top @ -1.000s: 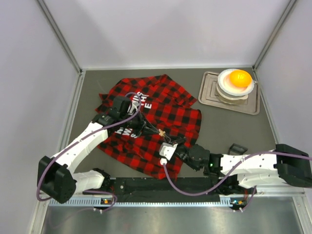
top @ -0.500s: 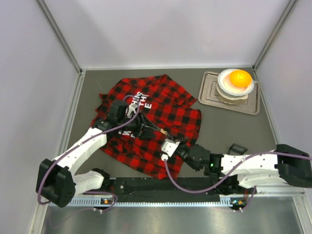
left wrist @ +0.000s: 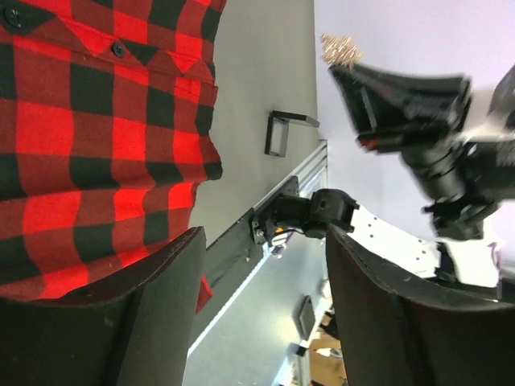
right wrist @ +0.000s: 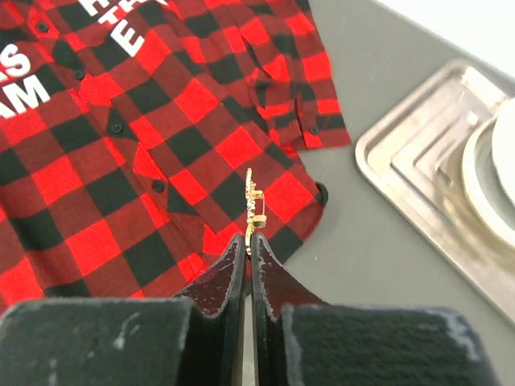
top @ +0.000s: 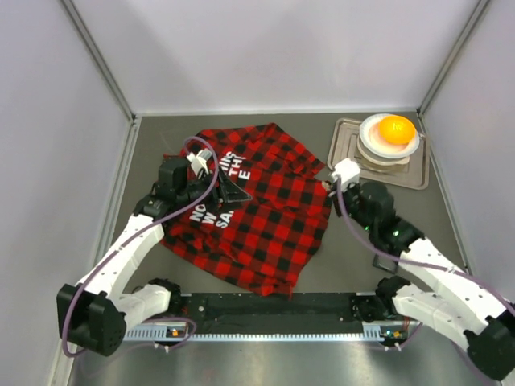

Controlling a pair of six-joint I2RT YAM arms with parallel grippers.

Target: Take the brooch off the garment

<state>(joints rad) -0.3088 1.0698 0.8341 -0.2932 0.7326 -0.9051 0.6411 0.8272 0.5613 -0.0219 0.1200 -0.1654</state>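
— Brooch (right wrist: 253,206) first: does the overhead view show it?
— Too small to pick out there. The garment (top: 257,217) lies spread on the table (top: 342,265). The left gripper (top: 232,191) is over the white lettering (top: 216,213), and the right gripper (top: 327,186) is at the garment's right edge, near the tray (top: 344,157).
— And the left wrist camera?
— Its own fingers (left wrist: 153,305) stand wide apart with nothing between them, plaid cloth beyond. Across the frame, the right gripper's tip carries the pale-gold brooch, up in the air and clear of the garment.
— Right wrist?
— Jaws pressed together, pinching the brooch by its lower end. It stands upright above the garment's edge, with the tray off to the right.
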